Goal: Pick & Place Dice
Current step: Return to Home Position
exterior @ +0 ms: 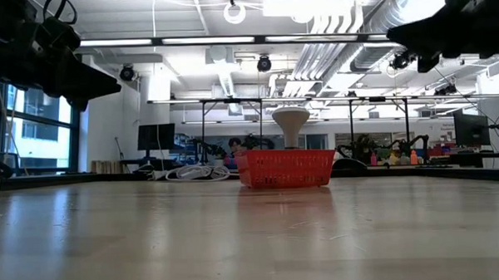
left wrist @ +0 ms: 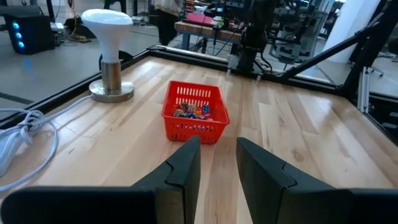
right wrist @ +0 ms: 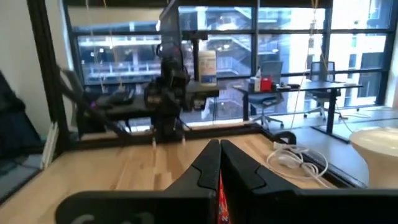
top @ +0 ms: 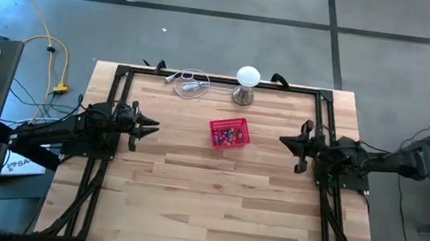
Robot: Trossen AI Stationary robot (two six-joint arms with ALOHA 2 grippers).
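Our left hand (top: 151,128) hangs slightly open and our right hand (top: 283,141) is closed, empty. Between them on the worktop (top: 213,209), the red basket (left wrist: 196,129) holds the dice (left wrist: 191,112). We judge them tiny, hard, light and slippery: pinch opposite flat faces.

The dice (top: 230,134) are a heap of tiny cubes in mixed colours, with red, blue, green and dark ones showing. All of them lie inside the red mesh basket (top: 214,133). From the left wrist view they sit as a loose pile (left wrist: 191,112) on the basket's floor, well below its rim (left wrist: 193,129); single faces and pips are too small to tell. The basket stands upright on the wooden table (top: 213,209), a little toward 12 o'clock from the table's centre in the high view. At table height the mesh wall screens them.
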